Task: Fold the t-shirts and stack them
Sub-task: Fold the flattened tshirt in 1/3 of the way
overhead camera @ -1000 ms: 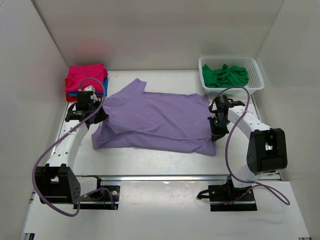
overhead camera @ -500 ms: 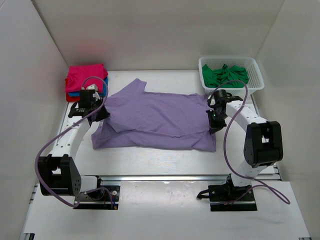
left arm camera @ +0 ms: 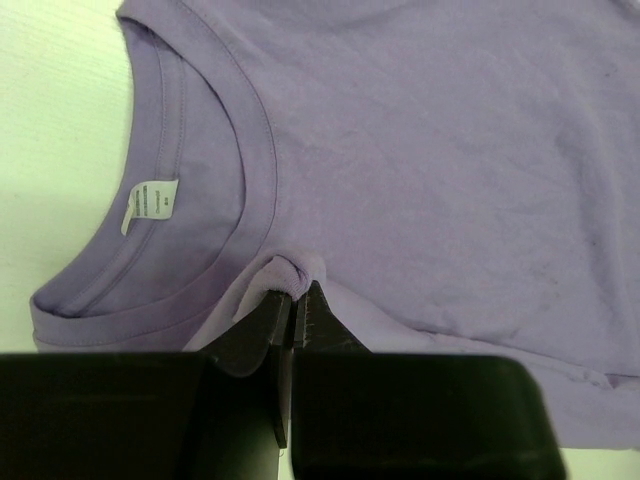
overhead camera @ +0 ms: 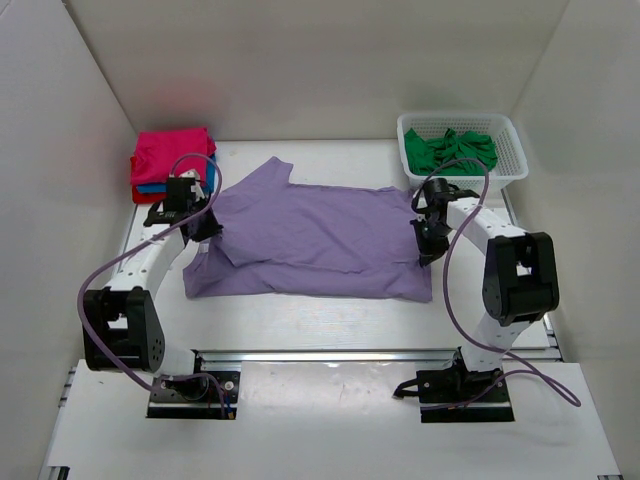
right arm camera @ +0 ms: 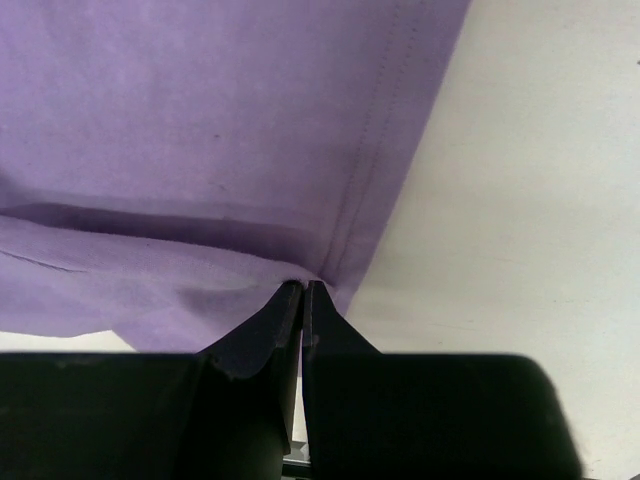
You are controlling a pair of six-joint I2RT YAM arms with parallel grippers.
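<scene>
Lilac t-shirt (overhead camera: 315, 240) lies part-folded, left pincer (left arm camera: 293, 300) and right pincer (right arm camera: 302, 290) each clamped on its edge; folded tees (overhead camera: 172, 160) sit stacked, a green tee (overhead camera: 452, 150) waits in the basket (overhead camera: 517, 166).

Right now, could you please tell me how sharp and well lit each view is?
Top external: soft even light, sharp, a faint pink cast on the wall above the magenta t-shirt. Left wrist: lilac t-shirt crisp down to its label; left gripper body black. Right wrist: hem stitching clear, table nearly washed out.
</scene>
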